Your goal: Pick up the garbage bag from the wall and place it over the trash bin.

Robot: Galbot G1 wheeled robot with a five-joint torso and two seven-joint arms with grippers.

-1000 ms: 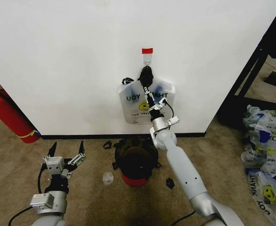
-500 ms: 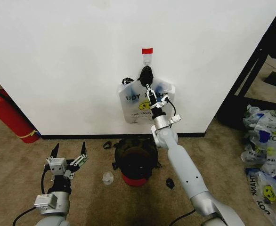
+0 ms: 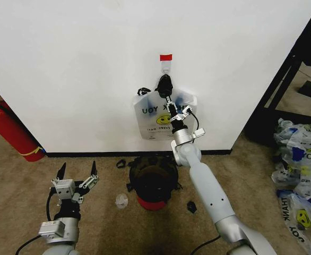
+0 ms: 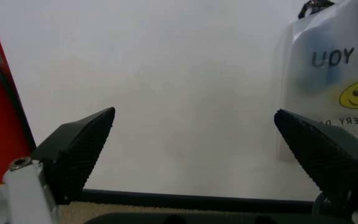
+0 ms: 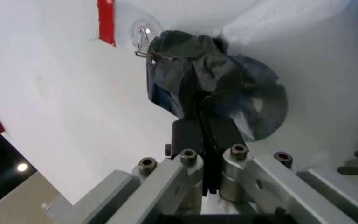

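At frame centre the garbage bag (image 3: pixel 158 118), judged light, limp and slippery, is hung on the wall (image 3: pixel 81 69) hook and pinched at its bunched handles by the closed right pincer (image 3: pixel 169 99), while the left pincer (image 3: pixel 76 171) is held wide at lower left.

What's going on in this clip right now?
The right end effector is raised to the wall and shut on the dark handles of the garbage bag, which hangs from the hook under the red tape. The bag is not yet off the hook. The trash bin stands on the carpet directly below. The left end effector waits low at the left, open.
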